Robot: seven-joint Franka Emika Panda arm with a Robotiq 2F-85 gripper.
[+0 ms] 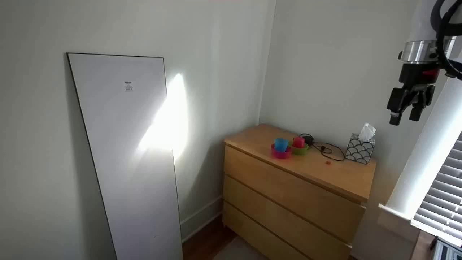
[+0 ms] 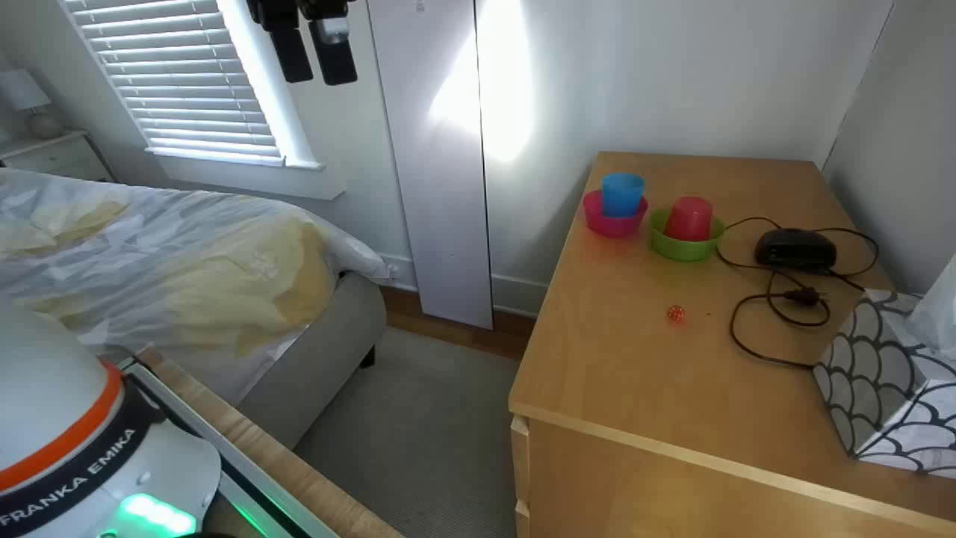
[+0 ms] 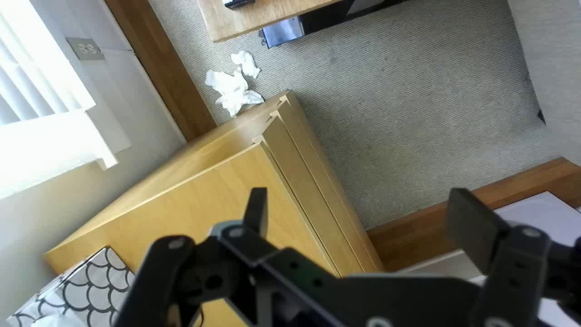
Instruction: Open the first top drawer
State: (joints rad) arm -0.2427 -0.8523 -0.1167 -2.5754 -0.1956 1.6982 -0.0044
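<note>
- The biggest thing I see is the bed [image 2: 187, 276], in an exterior view, its cover patterned in yellow and pale grey.
- The tan wood dresser [image 2: 597, 359] stands well apart from the bed.
- Near the dresser, a tall white panel [image 1: 126, 119] leans on the wall [image 1: 202, 36], bright light across its edge.
- My target, the first top drawer [image 1: 292, 192], runs across the dresser's front, just under its top and above the two lower drawers [image 1: 285, 225]. It looks closed to me.
- My gripper [image 1: 405, 116] hangs pointing down, higher than the dresser's top and well apart from the drawer front. I have its fingers [image 3: 258, 211] spread, with a wide gap between them.
- The scallop-patterned tissue box [image 1: 360, 148] sits at one end of the dresser's top.
- Crumpled white tissues [image 3: 233, 91] lie on the carpet [image 3: 408, 113], near the dresser.
- A pink bowl [image 2: 609, 224] and a green bowl [image 2: 683, 250] sit side by side on the dresser.
- Near them lies a corded black device [image 2: 795, 250].
- A blue cup [image 2: 623, 196] is in the pink bowl, a red cup [image 2: 688, 217] in the green.
- Smallest is a little red piece [image 2: 676, 313] on the dresser's top.
</note>
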